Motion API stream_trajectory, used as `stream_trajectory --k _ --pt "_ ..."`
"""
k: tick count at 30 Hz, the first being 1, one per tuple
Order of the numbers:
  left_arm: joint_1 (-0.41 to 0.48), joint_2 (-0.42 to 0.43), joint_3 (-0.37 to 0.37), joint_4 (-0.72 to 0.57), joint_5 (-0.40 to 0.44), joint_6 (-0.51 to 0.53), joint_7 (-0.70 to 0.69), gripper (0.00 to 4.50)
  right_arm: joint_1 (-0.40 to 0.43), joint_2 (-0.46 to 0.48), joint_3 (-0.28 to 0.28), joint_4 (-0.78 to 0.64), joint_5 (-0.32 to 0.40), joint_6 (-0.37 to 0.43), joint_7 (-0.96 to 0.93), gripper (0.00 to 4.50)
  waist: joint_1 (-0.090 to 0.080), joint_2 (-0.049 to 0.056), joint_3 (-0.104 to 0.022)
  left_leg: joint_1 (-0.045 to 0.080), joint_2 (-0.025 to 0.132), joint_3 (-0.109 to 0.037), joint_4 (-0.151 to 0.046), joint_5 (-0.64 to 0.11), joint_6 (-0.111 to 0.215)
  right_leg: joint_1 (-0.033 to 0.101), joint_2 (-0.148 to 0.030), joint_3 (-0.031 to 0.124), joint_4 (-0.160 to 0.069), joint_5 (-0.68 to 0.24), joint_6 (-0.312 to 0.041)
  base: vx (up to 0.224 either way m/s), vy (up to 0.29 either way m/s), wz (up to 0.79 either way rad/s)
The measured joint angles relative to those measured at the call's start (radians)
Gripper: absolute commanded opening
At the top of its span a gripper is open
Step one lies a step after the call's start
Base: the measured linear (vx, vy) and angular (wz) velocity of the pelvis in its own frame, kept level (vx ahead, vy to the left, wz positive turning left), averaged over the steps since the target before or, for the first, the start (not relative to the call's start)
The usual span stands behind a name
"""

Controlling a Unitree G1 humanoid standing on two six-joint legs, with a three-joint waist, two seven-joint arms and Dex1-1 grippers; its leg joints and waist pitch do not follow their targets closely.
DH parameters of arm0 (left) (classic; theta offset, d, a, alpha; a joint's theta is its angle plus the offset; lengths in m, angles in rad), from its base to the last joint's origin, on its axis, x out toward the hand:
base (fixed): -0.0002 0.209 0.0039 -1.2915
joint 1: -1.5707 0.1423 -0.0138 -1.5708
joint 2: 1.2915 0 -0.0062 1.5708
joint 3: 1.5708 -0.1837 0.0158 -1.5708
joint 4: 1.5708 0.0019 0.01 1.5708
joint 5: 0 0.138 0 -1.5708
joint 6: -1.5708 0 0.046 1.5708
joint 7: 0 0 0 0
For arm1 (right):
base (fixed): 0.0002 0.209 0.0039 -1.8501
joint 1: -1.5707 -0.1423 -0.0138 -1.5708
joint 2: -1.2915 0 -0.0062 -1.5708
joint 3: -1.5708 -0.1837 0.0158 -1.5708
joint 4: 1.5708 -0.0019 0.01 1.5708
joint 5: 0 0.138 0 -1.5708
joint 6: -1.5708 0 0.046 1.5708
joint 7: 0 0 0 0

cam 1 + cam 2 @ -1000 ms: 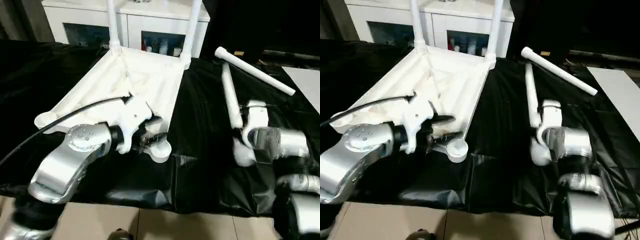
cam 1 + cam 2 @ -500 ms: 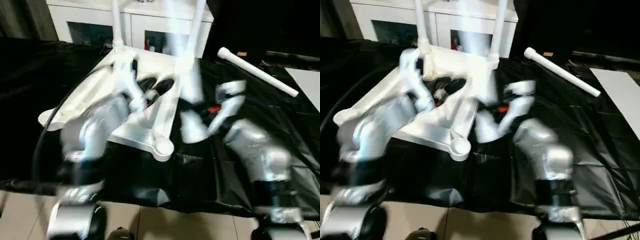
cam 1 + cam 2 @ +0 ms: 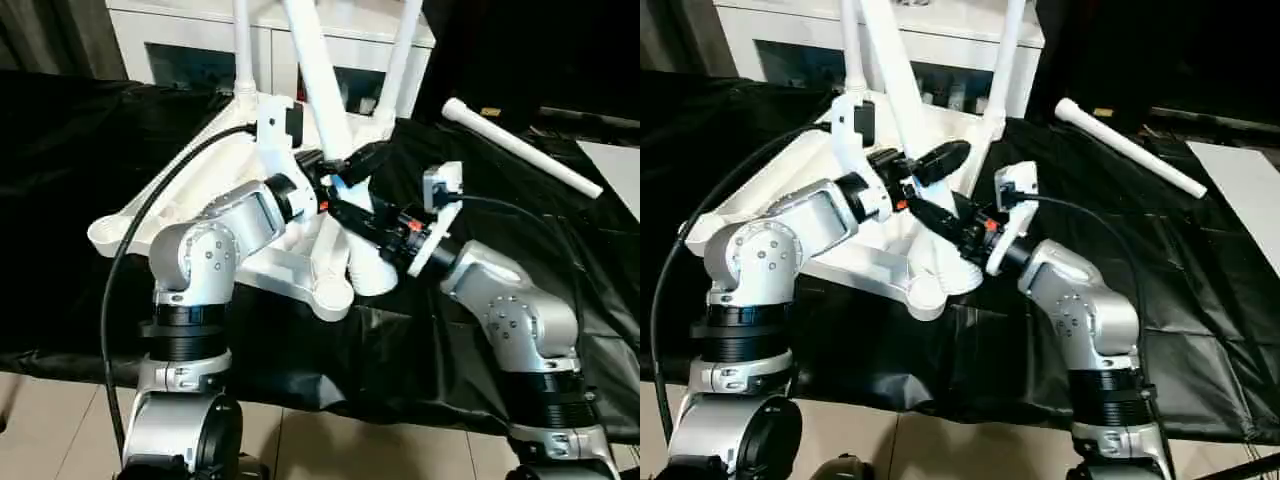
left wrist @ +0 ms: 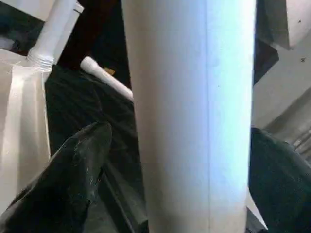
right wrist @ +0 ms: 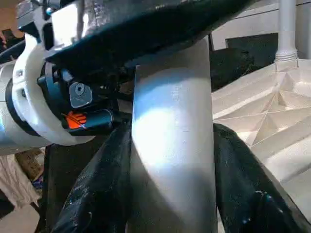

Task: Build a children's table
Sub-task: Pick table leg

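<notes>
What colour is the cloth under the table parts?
Black cloth, clearest in the left eye view.

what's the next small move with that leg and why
Probably close the left hand on the leg: it stands open around it while the right hand alone grips it, thick end beside the tabletop's near corner socket.

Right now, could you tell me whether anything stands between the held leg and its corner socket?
Nothing visible does: the leg, gripped by the right gripper, ends just beside the empty near corner socket, with nothing between them.
</notes>
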Motion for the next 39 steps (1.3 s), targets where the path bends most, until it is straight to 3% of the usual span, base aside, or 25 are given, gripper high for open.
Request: stream_trajectory --k 7,28,39 --pt "-0.006 0.003 0.027 0.004 -0.016 0.005 0.018 3.62 0.0 -0.002 0.008 0.0 -0.001 0.0 -0.003 1.84 0.002 -0.002 0.0 -0.001 0.0 0.0 0.0 0.0 0.0 0.0 0.0 0.0 -0.001 0.0 0.0 0.0 0.0 0.0" --pt "-0.006 0.027 0.006 0.0 -0.055 0.011 0.014 2.04 0.002 -0.016 0.024 0.0 -0.003 -0.001 -0.019 1.84 0.001 -0.001 0.0 -0.001 0.0 0.0 0.0 0.0 0.0 -0.001 0.0 0.0 -0.001 0.0 0.0 0.0 0.0 0.0" --pt "-0.005 0.056 -0.029 0.002 -0.049 0.009 0.007 1.92 0.017 0.008 0.029 0.001 -0.002 -0.002 -0.044 1.84 0.001 -0.003 0.001 -0.001 0.0 0.0 0.0 0.0 0.0 -0.001 0.0 0.0 -0.001 0.0 0.0 0.0 0.0 0.0"
